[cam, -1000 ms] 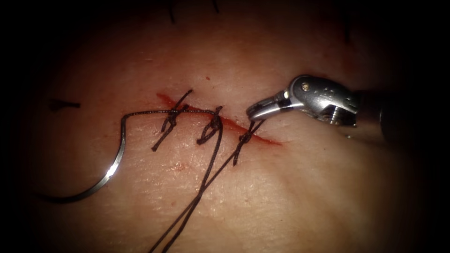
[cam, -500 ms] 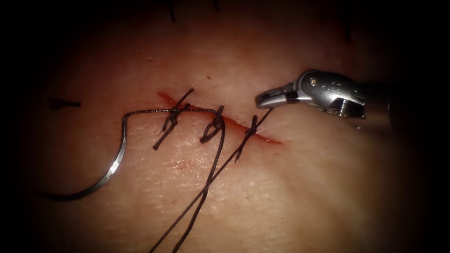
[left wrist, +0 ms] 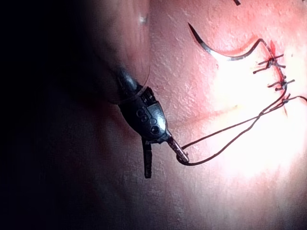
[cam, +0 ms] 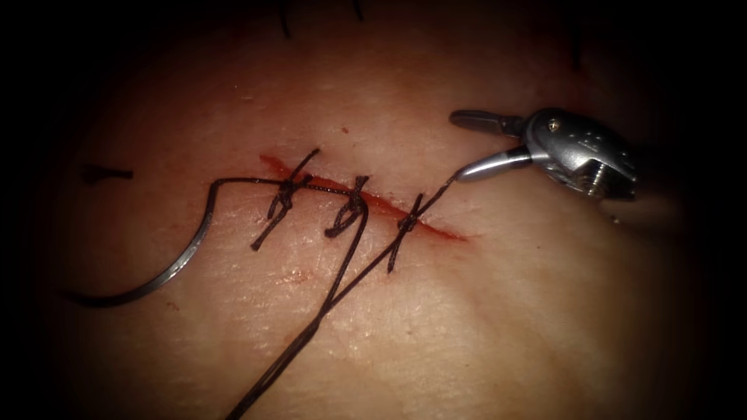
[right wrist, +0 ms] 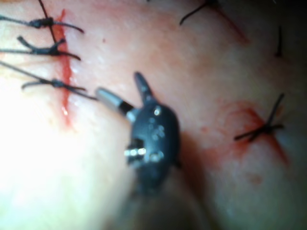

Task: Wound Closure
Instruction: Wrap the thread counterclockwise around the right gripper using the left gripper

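The cut (cam: 436,228) in the tissue (cam: 467,327) carries three knotted stitches (cam: 354,206). Left of the cut, the curved needle (cam: 183,260) lies free on the tissue, held by neither tool. Its thread (cam: 327,303) runs along the cut through the stitches, then as two strands toward the bottom edge. My right tool (cam: 461,146) hovers to the right of the cut with its jaws open and empty. A short thread end (cam: 450,183) lies just below its lower jaw. My left tool (left wrist: 165,162) has its jaws open, and a loop of thread (left wrist: 187,162) rests against one jaw. The right tool (right wrist: 120,87) also stands open beside the stitches (right wrist: 53,82).
A short cut end of thread (cam: 105,173) lies far left of the cut. More thread ends (cam: 284,23) lie at the far edge of the tissue. Another stitched spot (right wrist: 264,127) with red fluid lies apart from the cut.
The right tool's jaws opened, let go of the thread end at the rightmost stitch, and moved up and right. The two long strands drew together, and the needle shifted slightly.
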Robot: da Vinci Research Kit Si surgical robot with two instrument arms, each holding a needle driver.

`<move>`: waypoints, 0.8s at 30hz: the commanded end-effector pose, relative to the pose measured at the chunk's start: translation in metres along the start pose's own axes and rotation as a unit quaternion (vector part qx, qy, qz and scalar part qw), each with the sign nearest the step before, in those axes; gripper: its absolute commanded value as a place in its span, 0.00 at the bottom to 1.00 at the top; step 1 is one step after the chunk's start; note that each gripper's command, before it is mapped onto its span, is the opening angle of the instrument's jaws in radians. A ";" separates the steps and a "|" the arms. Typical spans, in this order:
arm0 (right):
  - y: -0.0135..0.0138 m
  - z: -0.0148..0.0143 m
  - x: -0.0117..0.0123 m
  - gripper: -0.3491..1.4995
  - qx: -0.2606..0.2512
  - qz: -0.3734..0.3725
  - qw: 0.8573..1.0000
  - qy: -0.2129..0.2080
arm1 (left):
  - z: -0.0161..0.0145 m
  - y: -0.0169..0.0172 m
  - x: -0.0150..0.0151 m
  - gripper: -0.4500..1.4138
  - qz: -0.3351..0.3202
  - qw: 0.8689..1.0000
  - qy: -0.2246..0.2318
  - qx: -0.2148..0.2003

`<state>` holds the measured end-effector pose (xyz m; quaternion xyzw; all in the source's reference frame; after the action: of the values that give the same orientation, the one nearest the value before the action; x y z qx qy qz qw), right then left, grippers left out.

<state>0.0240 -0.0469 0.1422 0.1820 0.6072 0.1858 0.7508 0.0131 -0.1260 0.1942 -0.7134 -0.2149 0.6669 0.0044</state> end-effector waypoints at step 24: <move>-0.0045 -0.0014 0.0020 0.98 -0.017 0.019 0.999 0.021 | 0.0003 -0.0138 0.0073 0.86 -0.131 0.965 -0.014 0.227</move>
<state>0.0225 -0.0496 0.1373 0.1760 0.6153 0.2148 0.7377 0.0085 -0.1102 0.1912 -0.6477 -0.1717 0.6891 0.2758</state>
